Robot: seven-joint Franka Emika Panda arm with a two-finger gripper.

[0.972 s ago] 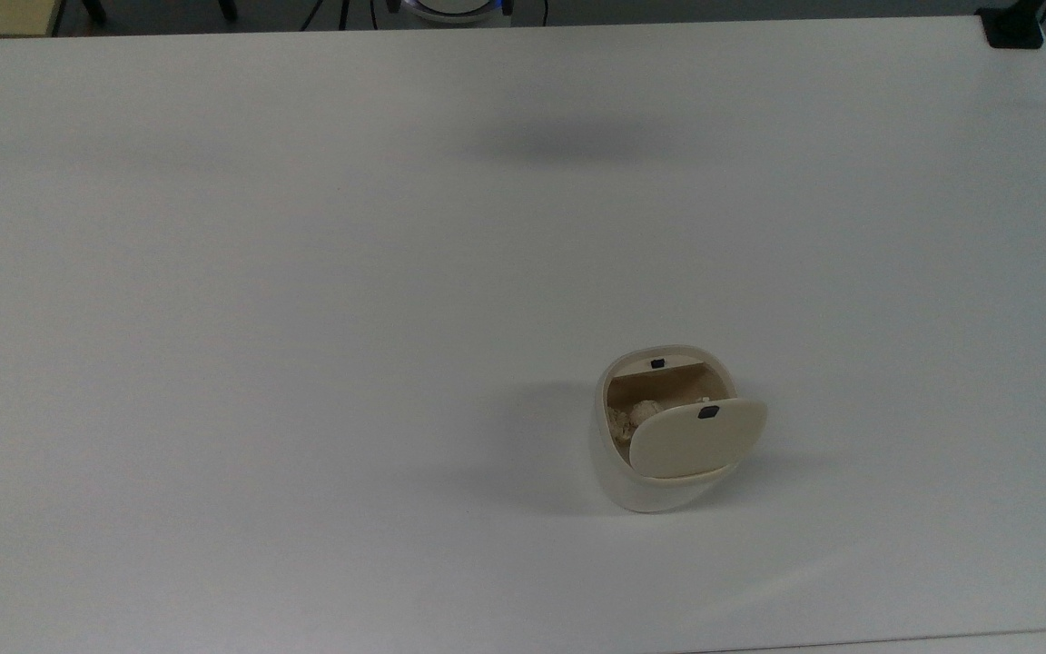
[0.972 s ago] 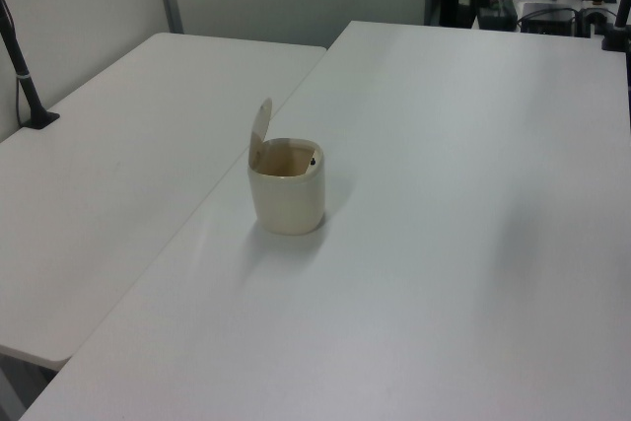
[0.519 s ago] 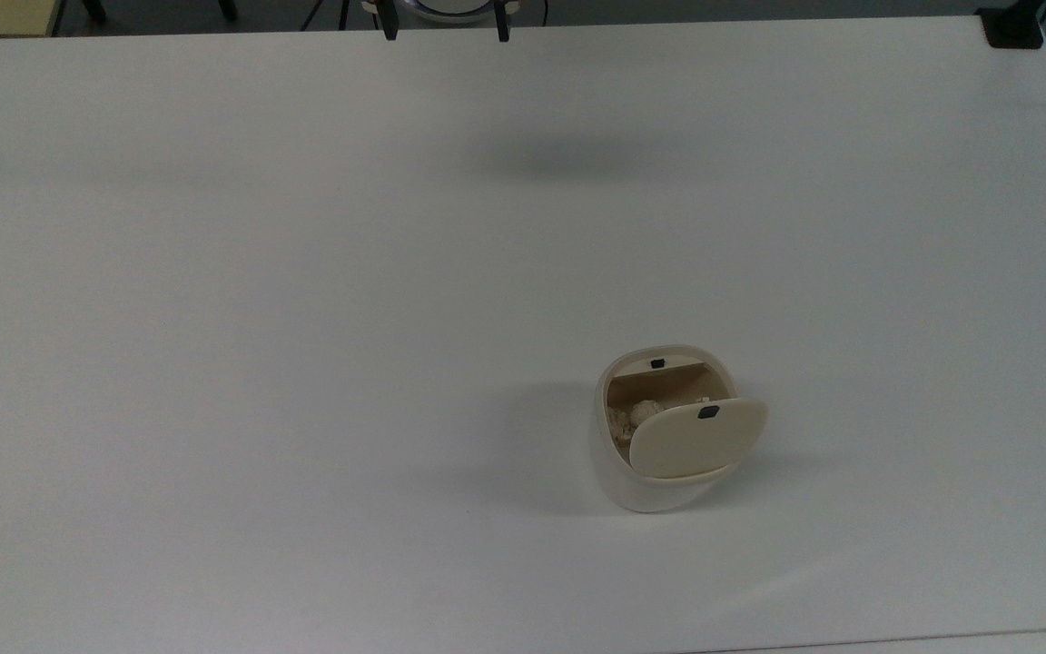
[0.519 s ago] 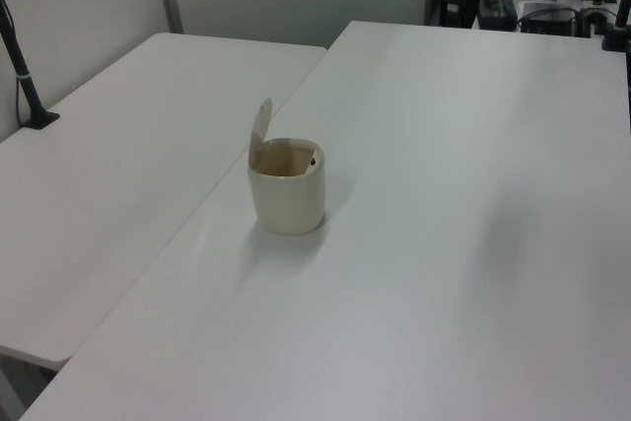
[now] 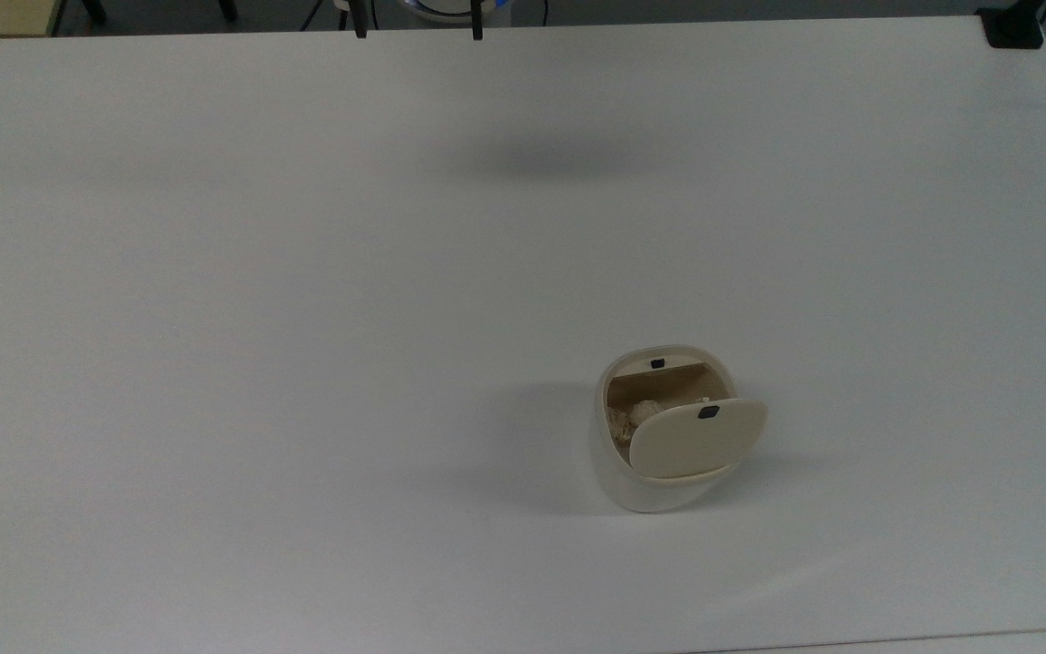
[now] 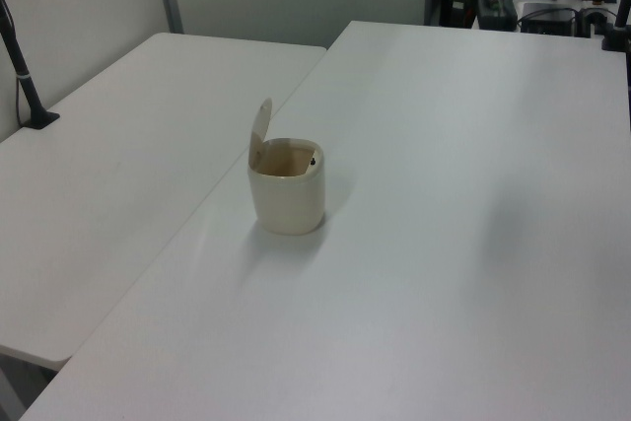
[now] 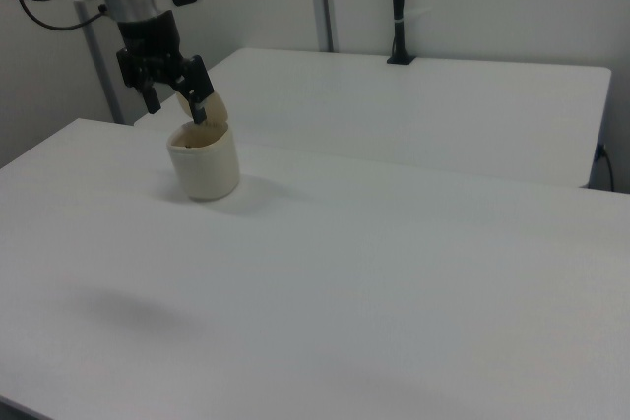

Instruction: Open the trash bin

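My gripper [image 7: 175, 105] hangs with fingers spread wide; the trash bin [image 5: 659, 436] stands beyond them, lid [image 5: 697, 438] raised. Brushing it could snap it shut.

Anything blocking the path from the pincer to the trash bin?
Nothing visible does. Only bare table surrounds the trash bin, the open pincer is up off the table with nothing in between, and the lid already stands raised.

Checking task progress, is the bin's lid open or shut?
Open: the lid stands up, showing the inside of the bin.
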